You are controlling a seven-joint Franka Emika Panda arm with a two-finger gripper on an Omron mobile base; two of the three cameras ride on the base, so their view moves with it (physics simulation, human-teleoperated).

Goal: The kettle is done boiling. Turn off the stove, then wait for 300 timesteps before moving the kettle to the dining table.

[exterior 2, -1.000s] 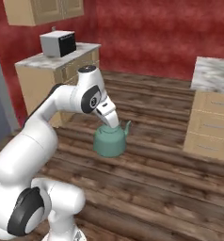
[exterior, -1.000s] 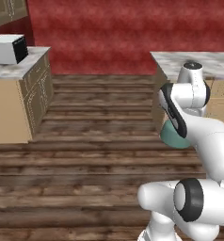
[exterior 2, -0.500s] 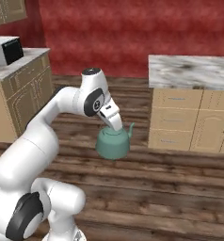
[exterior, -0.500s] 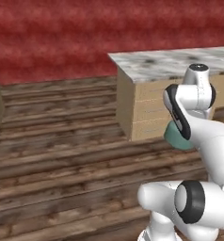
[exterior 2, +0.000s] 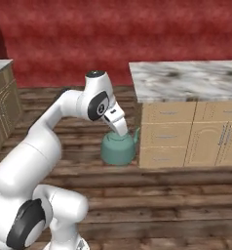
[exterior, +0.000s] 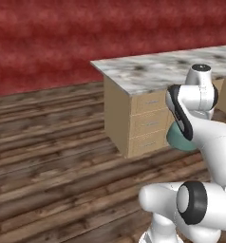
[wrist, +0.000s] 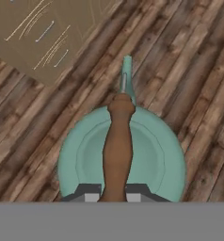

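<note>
The kettle [exterior 2: 118, 149] hangs in the air over the wood floor [exterior: 48, 156], just left of a set of drawers [exterior 2: 164, 132]. The claw [wrist: 112, 194] is clenched on its brown handle [wrist: 117, 150], gripped near one end. That off-centre hold could let the kettle tip, and its spout [exterior 2: 136, 135] could clip the drawer fronts.

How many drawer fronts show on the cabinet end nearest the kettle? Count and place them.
3, stacked on the cabinet: top, middle, bottom beside the kettle. More may be hidden.

Even flat lighting, soft low-resolution render
</note>
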